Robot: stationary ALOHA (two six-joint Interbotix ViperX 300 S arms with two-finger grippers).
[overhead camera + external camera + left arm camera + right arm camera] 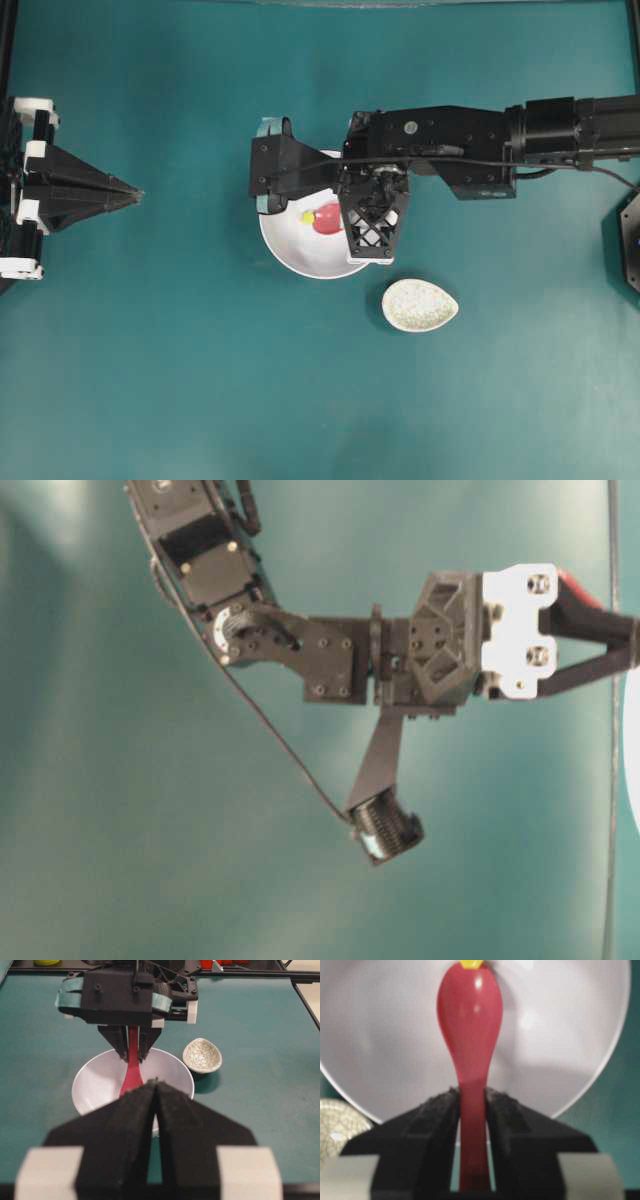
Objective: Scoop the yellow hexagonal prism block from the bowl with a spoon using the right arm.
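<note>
The bowl (290,255) sits mid-frame in the overhead view, glossy and white, with the right arm (470,140) reaching in from the right edge across its upper rim. The right gripper (471,1105) is clamped tight on the handle of the spoon (470,1020), jaws pressing it from both sides, and the scoop points down into the bowl. In the right wrist view the scoop fills the upper middle of the frame, and right at its far tip, at the top edge, peeks the block (471,963), tiny and yellow. Overhead, the block (307,216) lies just left of the scoop (327,217), touching or nearly so; I cannot tell which. So the step in hand looks like the approach to the scoop itself. To do it well, I'd say the tip should stay low against the bowl's floor and slide under the block, not shove it ahead. The curved wall beyond the block could serve as a backstop, letting the block ride up into the scoop. A slow, level lift would then keep so small a piece from rolling off. The left gripper (156,1110) waits at the left edge of the overhead view, pressed together on nothing, well apart from the bowl.
</note>
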